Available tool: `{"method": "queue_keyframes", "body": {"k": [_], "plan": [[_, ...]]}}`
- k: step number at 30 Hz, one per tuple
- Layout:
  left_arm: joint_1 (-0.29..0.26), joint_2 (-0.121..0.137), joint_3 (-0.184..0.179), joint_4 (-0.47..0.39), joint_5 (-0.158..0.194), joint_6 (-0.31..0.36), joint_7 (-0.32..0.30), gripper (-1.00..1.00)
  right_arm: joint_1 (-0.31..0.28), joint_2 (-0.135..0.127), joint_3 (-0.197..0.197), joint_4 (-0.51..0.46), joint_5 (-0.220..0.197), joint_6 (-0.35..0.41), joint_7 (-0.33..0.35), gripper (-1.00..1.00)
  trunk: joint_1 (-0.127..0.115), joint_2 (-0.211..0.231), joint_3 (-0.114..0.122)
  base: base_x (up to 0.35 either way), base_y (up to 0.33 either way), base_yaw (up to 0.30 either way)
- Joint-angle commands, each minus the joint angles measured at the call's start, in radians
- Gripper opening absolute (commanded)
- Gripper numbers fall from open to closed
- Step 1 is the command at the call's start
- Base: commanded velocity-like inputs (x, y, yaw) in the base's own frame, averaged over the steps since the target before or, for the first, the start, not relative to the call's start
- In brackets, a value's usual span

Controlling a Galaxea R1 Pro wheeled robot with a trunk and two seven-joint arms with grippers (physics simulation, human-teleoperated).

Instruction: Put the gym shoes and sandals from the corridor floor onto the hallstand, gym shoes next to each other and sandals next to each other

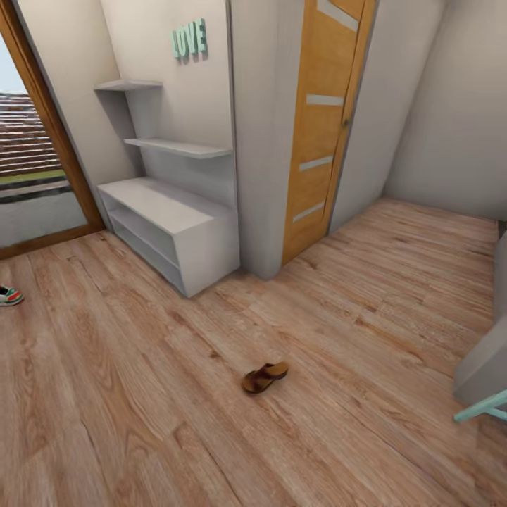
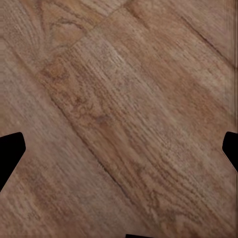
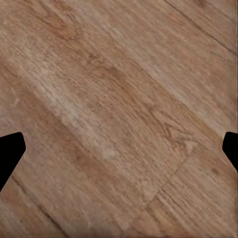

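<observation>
White hallstand [image 1: 169, 211] shelves bare, brown sandal [image 1: 264, 377] on the floor [image 1: 141, 394]; both jaws wide.

Left gripper [image 2: 119, 148]: two dark fingertips [image 2: 10, 153] at opposite edges of the left wrist frame, spread wide, nothing between them. Right gripper [image 3: 119, 148]: same pose, fingertips [image 3: 10, 153] at opposite frame edges, wide apart, nothing held. Both point down.

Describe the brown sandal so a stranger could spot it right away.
Start at the low white shoe rack against the wall beneath the LOVE sign. Move out onto the open wood plank floor in front of it, to the lone sandal. It is dark brown with a tan footbed, unlike the white, green-striped gym shoe at the picture's left edge.
</observation>
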Motion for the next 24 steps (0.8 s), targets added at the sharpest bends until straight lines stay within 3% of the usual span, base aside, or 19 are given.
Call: {"method": "queue_keyframes", "body": {"k": [1,24], "plan": [[0.0,0.0,-0.001,0.0,0.007,-0.003,0.0,1.0,-0.001,0.0,0.0,0.001,0.001,-0.003,0.0,1.0,0.0,0.0,-0.001,0.0,0.0,-0.259],[-0.001,0.002,-0.001,0.0,0.009,-0.003,0.0,1.0,-0.001,0.0,0.0,0.002,0.001,-0.003,0.0,1.0,0.0,0.0,-0.001,0.003,0.0,-0.259]]}}
